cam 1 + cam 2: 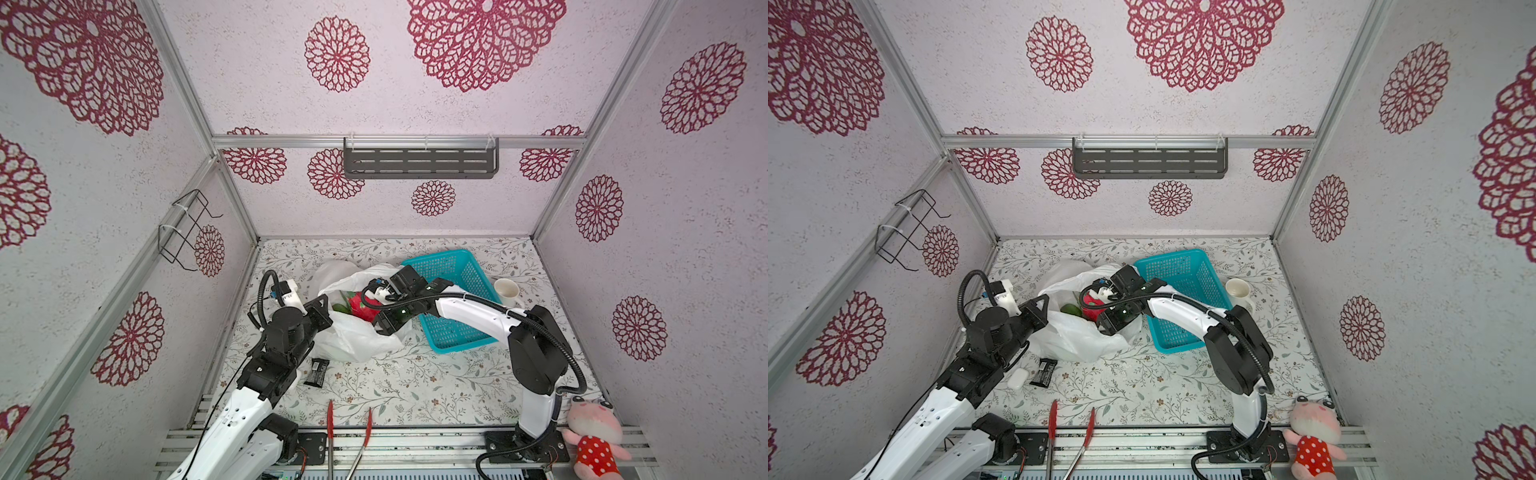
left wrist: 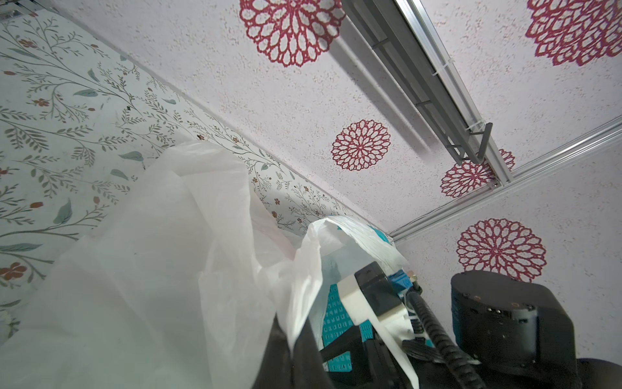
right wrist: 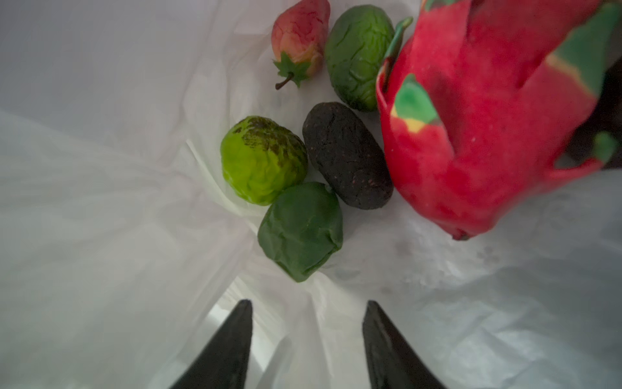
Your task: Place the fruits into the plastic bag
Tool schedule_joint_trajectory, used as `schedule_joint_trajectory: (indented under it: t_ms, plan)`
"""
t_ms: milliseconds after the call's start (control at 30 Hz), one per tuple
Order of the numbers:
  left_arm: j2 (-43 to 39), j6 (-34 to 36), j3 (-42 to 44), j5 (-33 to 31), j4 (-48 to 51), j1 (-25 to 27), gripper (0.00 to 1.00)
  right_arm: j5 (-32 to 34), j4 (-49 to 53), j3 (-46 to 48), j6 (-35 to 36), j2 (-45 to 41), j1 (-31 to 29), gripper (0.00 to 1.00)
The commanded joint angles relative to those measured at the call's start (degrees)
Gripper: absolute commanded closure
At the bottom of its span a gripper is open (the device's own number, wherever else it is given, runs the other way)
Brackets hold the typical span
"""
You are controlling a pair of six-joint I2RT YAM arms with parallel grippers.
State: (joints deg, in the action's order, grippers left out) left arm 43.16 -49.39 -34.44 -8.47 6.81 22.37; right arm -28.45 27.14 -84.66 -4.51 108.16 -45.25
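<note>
Floral-print bench, rosette-patterned white walls. Left fingers clamp crinkled translucent white plastic bag; right fingers apart.

Both top views: mounted high at front, angled down toward back wall. Far off, whole surface in frame. Near-identical content, small sideways offset.
Left wrist view: low, close against plastic bag, tilted up toward shelf. Teal basket shared with top views.
Right wrist view: inside bag, very near, looking between jaws of right gripper onto fruits. Red spiky fruit shared with top views.
</note>
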Motion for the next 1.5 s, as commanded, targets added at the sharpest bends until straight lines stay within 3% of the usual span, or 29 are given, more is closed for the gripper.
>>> schedule_joint_trajectory:
  t_ms: [0,33,67,367,900,1100,1467]
  plan:
    - [-0.3,-0.4,-0.4,-0.7,0.4,0.4,1.00,1.3,-4.0,-2.0,-2.2,-1.6,0.3,0.81]
    - [-0.5,-0.4,-0.3,-0.9,0.4,0.3,1.00,2.3,-5.0,-2.0,-2.9,-2.4,0.4,0.94]
    - [-0.6,-0.4,-0.2,-1.0,0.4,0.3,1.00,2.8,-6.0,-2.0,-3.3,-3.2,0.4,1.00]
    - [-0.6,-0.7,0.6,-3.5,0.7,0.3,1.00,3.9,-9.2,-10.8,-5.0,-7.5,1.1,1.00]
    - [-1.1,-1.2,1.2,-7.7,2.2,0.0,1.00,6.9,-3.2,-41.0,-1.6,0.1,1.7,1.00]
    - [1.3,-1.8,1.6,-4.6,-1.1,0.0,1.00,3.3,-3.7,-48.0,-2.1,1.6,1.7,1.00]
    - [7.5,-4.6,1.5,2.2,-8.0,0.3,1.00,-8.4,-5.3,-47.7,-4.9,-1.8,6.2,1.00]
